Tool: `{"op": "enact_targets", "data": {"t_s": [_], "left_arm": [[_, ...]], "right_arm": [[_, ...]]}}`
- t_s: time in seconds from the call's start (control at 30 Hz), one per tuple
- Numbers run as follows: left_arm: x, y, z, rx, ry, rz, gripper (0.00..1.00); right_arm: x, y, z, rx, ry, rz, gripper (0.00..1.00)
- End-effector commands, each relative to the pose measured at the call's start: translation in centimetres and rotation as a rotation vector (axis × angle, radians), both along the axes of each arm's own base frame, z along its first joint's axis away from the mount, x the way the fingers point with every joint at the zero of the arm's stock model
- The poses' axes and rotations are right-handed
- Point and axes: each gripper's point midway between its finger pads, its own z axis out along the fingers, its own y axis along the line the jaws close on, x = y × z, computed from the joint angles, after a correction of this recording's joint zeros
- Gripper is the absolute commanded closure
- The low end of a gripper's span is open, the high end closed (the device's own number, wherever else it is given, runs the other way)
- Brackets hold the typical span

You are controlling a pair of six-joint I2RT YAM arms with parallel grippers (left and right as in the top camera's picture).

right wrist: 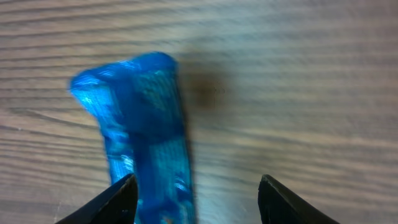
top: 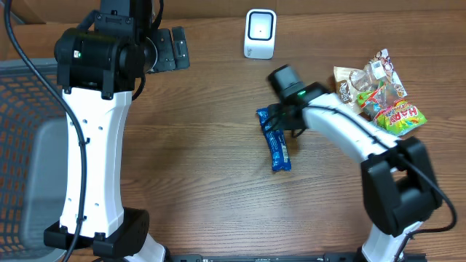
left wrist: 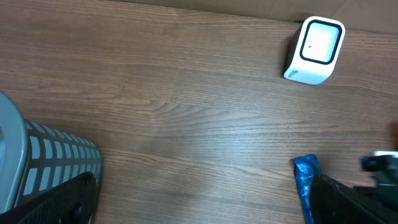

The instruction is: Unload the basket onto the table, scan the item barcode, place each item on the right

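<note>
Spanning every view, a brown wood-grain table (top: 204,167) is recorded; no more of the room is shown. A grey mesh basket (top: 22,145) is noted at the left edge, its contents not discernible. The blue snack wrapper (top: 277,142) lies flat mid-table, its long axis nearly front-to-back, far end angled slightly left, short of the white scanner (top: 260,33). The right gripper (right wrist: 198,190) is seen over that far end, jaws parted, nothing clamped. The left gripper (left wrist: 202,186) is spread wide.

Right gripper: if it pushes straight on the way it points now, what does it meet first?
Probably the blue wrapper, lying just ahead of the right gripper near one finger; otherwise the wooden table. Depth is unclear.
</note>
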Motion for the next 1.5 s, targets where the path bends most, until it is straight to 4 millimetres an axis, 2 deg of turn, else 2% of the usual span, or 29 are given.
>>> {"op": "enact_targets", "data": {"t_s": [0.0, 0.07, 0.17, 0.37, 0.5, 0.67, 0.77, 0.83, 0.97, 1.07, 1.23, 1.37, 1.47], "left_arm": [[0.1, 0.2, 0.0, 0.022, -0.002, -0.007, 0.00], [0.1, 0.2, 0.0, 0.021, -0.002, -0.007, 0.00], [0.1, 0.2, 0.0, 0.022, -0.002, -0.007, 0.00], [0.1, 0.2, 0.0, 0.022, -0.002, -0.007, 0.00], [0.1, 0.2, 0.0, 0.022, -0.002, -0.007, 0.00], [0.1, 0.2, 0.0, 0.022, -0.002, -0.007, 0.00], [0.1, 0.2, 0.0, 0.022, -0.002, -0.007, 0.00], [0.1, 0.2, 0.0, 0.021, -0.002, -0.007, 0.00], [0.1, 0.2, 0.0, 0.021, -0.002, -0.007, 0.00], [0.1, 0.2, 0.0, 0.022, -0.002, -0.007, 0.00], [0.1, 0.2, 0.0, 0.021, -0.002, -0.007, 0.00], [0.1, 0.2, 0.0, 0.021, -0.002, -0.007, 0.00], [0.1, 0.2, 0.0, 0.022, -0.002, -0.007, 0.00]], "right_arm": [[0.1, 0.7, 2.5, 0.246, 0.064, 0.014, 0.37], [-0.2, 0.5, 2.7, 0.314, 0.093, 0.067, 0.33], [-0.5, 0.1, 2.1, 0.375, 0.120, 0.142, 0.32], [-2.5, 1.5, 0.0, 0.491, 0.183, 0.329, 0.33], [-2.7, 1.4, -1.7, 0.487, 0.213, 0.326, 0.38], [-2.0, 1.7, -3.2, 0.494, 0.208, 0.328, 0.39], [-2.1, 2.4, -4.1, 0.544, 0.223, 0.346, 0.46], [-2.3, 2.7, -4.1, 0.563, 0.226, 0.364, 0.50], [-2.5, 2.7, -4.0, 0.570, 0.235, 0.363, 0.66], [-2.9, 2.7, -4.0, 0.570, 0.252, 0.357, 0.96], [-3.3, 3.2, -3.1, 0.623, 0.278, 0.355, 0.96], [-3.0, 4.3, -0.6, 0.735, 0.291, 0.340, 0.96], [-1.8, 4.7, 2.0, 0.827, 0.272, 0.294, 0.96]]}}
